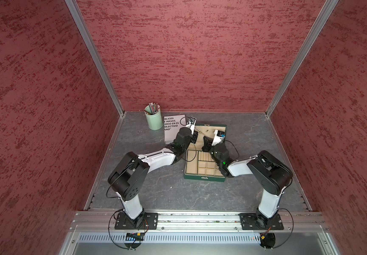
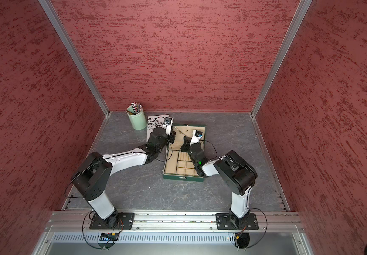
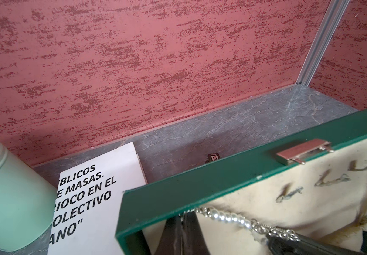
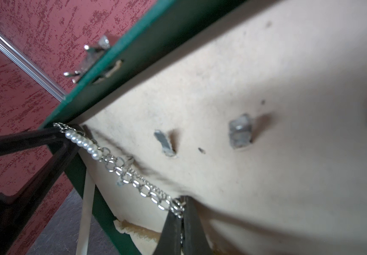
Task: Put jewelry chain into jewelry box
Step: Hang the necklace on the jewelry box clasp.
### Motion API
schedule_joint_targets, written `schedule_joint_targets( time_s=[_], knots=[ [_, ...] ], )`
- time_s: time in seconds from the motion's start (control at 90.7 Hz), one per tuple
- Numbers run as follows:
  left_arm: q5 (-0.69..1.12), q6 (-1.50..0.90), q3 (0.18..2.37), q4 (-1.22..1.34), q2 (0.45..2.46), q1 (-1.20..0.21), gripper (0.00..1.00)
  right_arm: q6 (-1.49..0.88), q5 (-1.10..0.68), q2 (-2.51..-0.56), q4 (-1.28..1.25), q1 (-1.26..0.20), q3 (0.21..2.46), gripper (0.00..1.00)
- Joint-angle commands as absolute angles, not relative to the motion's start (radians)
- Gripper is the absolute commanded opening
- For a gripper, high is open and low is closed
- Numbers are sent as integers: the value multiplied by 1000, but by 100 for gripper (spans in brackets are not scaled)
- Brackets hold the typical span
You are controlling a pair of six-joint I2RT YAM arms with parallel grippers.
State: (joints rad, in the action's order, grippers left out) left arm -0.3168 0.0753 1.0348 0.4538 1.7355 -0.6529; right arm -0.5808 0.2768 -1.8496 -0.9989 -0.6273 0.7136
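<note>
1. I see the jewelry box [image 1: 204, 178] lying open: base flat, lid standing up at the back with its beige lining facing the arms.
2. The jewelry chain [image 4: 123, 170] hangs just in front of that lining, strung between the two grippers. It is not down in any compartment.
3. The left gripper [image 3: 185, 217] has its jaws clamped on the pearl end of the chain, right at the lid's corner on the booklet side.
4. The right gripper [image 4: 181, 206] pinches the plain-link end with its jaws closed, further in along the lid, over the box's back part.
5. The base [image 2: 182, 177] has a grid of small beige compartments plus ring rolls. A black cable [image 1: 191, 154] loops above the long compartment on the left arm's side.
6. Small metal hooks [image 4: 166, 143] sit in the lid lining, and a metal clasp [image 3: 301, 152] sits on the lid's top edge.
7. A white booklet [image 1: 172, 130] lies just beside the box's lid. Beyond it stands a pale green cup [image 1: 153, 121] with pencils [image 1: 154, 107] upright inside.
</note>
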Motion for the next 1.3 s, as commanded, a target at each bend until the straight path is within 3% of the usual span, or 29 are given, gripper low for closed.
schedule_joint_targets(
  time_s=[0.0, 0.231, 0.386, 0.518, 0.97, 1.179, 1.289],
  knots=[
    [-321, 69, 1073, 503, 1748, -647, 0, -599, 329, -1842, -993, -627, 722, 4],
    [-317, 61, 1074, 500, 1762, -648, 0, -600, 335, -1843, -958, -626, 730, 6],
    [-335, 54, 1060, 494, 1773, -653, 0, -602, 340, -1843, -926, -626, 731, 13],
    [-351, 46, 1051, 486, 1779, -655, 9, -602, 339, -1839, -920, -626, 723, 21],
    [-335, 79, 1045, 447, 1760, -680, 12, -566, 326, -1786, -893, -627, 700, 37],
    [-340, 89, 1039, 434, 1753, -692, 13, -545, 313, -1750, -877, -626, 681, 46],
    [-339, 89, 1033, 428, 1745, -694, 6, -532, 301, -1731, -865, -626, 669, 47]
  ],
)
